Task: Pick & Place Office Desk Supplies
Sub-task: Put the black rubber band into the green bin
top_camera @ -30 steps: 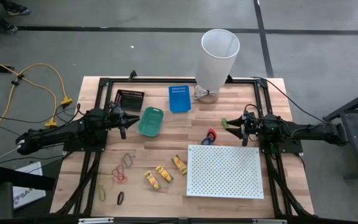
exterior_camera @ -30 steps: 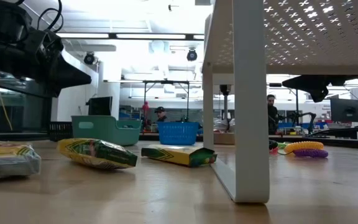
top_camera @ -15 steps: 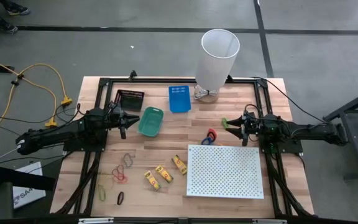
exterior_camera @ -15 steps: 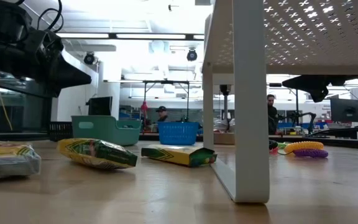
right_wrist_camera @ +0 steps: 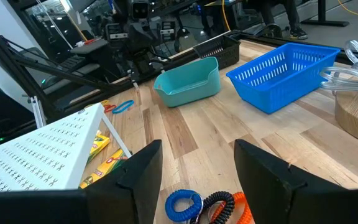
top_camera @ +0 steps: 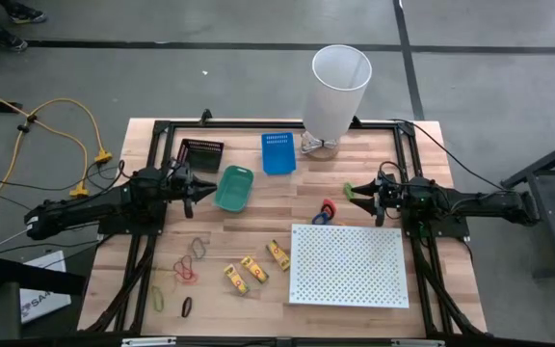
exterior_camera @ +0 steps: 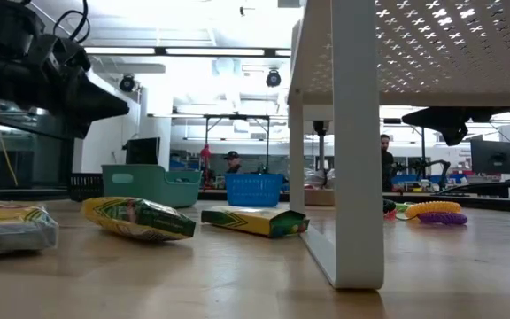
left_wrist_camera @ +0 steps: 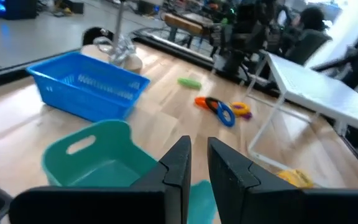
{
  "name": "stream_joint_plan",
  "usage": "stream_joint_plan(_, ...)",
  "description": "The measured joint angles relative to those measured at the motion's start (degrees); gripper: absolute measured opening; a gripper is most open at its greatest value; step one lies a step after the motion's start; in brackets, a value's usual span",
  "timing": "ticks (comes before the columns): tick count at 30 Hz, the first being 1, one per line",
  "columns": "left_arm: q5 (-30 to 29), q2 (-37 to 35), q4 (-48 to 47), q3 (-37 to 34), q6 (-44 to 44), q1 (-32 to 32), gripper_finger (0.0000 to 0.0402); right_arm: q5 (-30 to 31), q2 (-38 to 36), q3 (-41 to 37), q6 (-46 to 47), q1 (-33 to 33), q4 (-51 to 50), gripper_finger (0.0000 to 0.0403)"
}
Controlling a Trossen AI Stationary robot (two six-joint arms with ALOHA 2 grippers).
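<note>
The three yellow-and-red packs (top_camera: pixel 251 267) and the rubber-band loops (top_camera: pixel 187 265) lie untouched on the bench (top_camera: pixel 258 207), well apart from the left claw (top_camera: pixel 203 189), nearer the bench's front edge. Over the last second only that claw has changed: it has risen slightly, its fingers still nearly together, empty, just beside the teal bin (top_camera: pixel 233 187), so no pick has begun. The right claw (top_camera: pixel 356 194) hangs wide and empty near the clips (top_camera: pixel 325 211). The left wrist view alone shows the narrow gap; the low view alone shows the packs (exterior_camera: pixel 136 218) lying flat.
</note>
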Motion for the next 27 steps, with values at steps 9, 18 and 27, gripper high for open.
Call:
stream_joint_plan(9,3.8,0.0,0.4,6.1,0.6,0.0,0.005,0.0,0.0,0.0,0.0,0.0,0.0,0.0188)
stream_joint_plan(18,4.3,3.3,-7.1,16.3,1.5,0.0,0.005,0.0,0.0,0.0,0.0,0.0,0.0,0.0188)
stream_joint_plan(27,11.4,13.8,-14.6,23.6,2.6,0.0,0.005,0.0,0.0,0.0,0.0,0.0,0.0,0.0188)
